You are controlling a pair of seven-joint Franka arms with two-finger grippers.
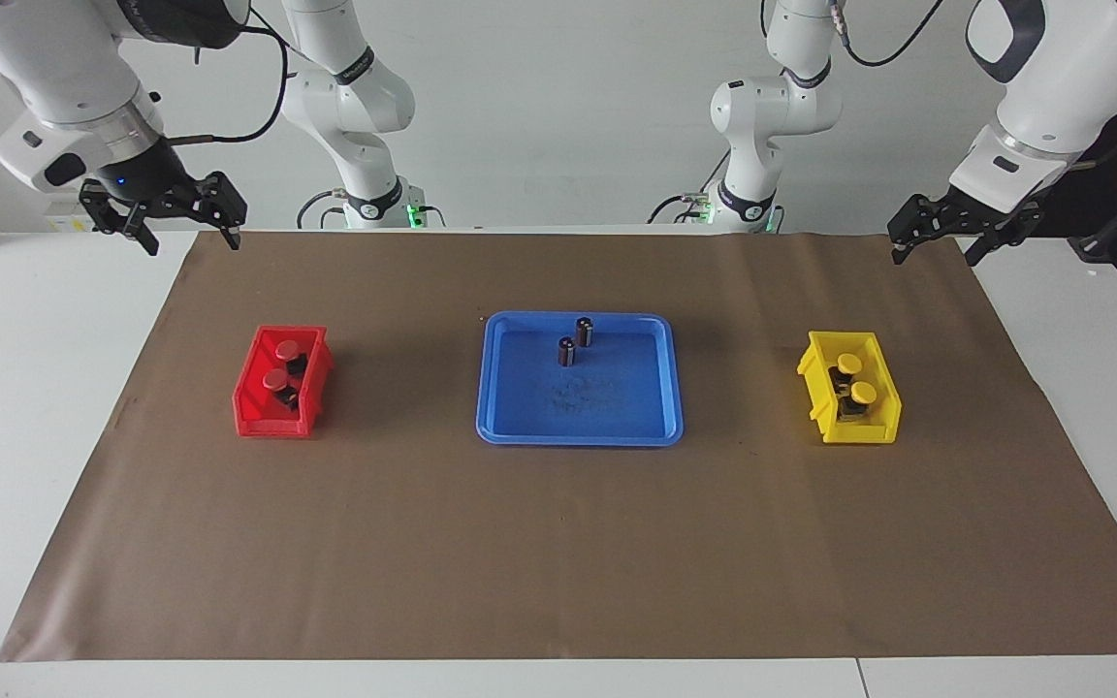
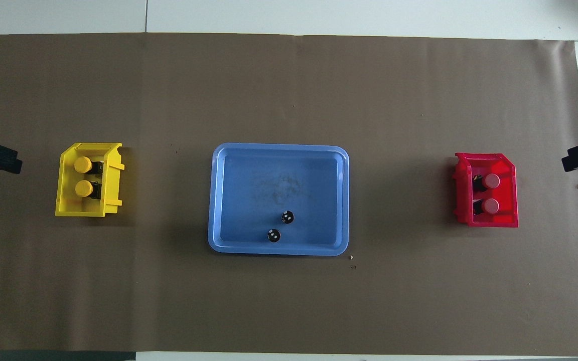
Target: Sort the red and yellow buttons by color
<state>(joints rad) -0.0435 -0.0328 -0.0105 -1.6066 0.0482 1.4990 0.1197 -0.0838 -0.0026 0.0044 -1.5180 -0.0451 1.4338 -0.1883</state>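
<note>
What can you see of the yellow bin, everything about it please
The yellow bin is a small open-topped box that looks like plastic, with a cut-down front wall. It sits flat on the brown paper toward the left arm's end of the table. Two yellow buttons lie inside, side by side. Nothing else touches it.
</note>
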